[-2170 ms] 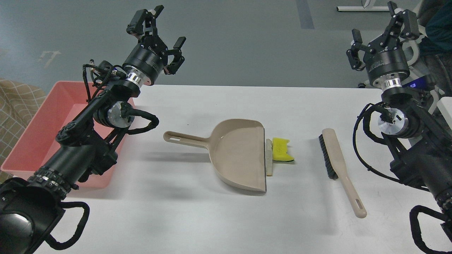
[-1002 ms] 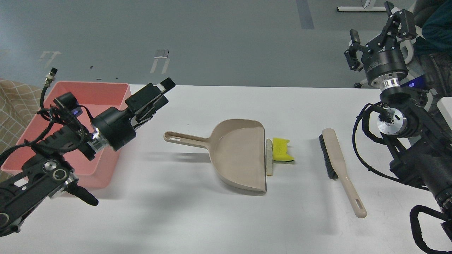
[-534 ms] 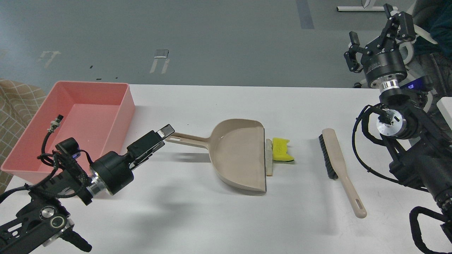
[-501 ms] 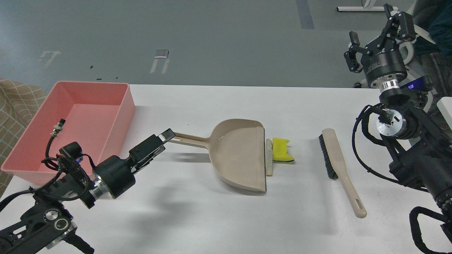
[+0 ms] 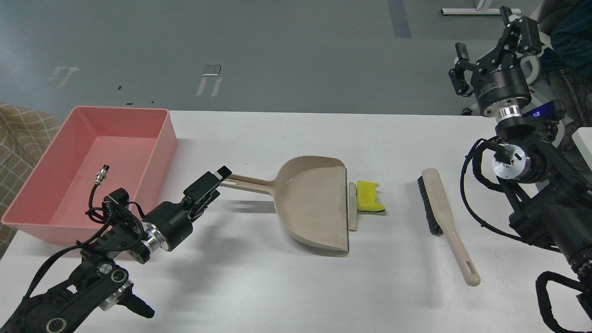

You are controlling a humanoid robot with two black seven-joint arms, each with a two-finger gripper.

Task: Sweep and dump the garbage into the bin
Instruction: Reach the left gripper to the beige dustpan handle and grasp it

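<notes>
Left hand (image 5: pixel 217 180) reaches low at centre-left, closer to the dustpan (image 5: pixel 312 203) handle than before, grip unclear. Right hand (image 5: pixel 490 44), upper right, spread wide. Garbage (image 5: pixel 367 196) lies mid-desk; bin (image 5: pixel 92 171) left.

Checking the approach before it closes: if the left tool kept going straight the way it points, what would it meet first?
Most likely the dustpan handle: the left tool points up-right with its tip at the handle's end. Whether it already touches is unclear from this view.
</notes>
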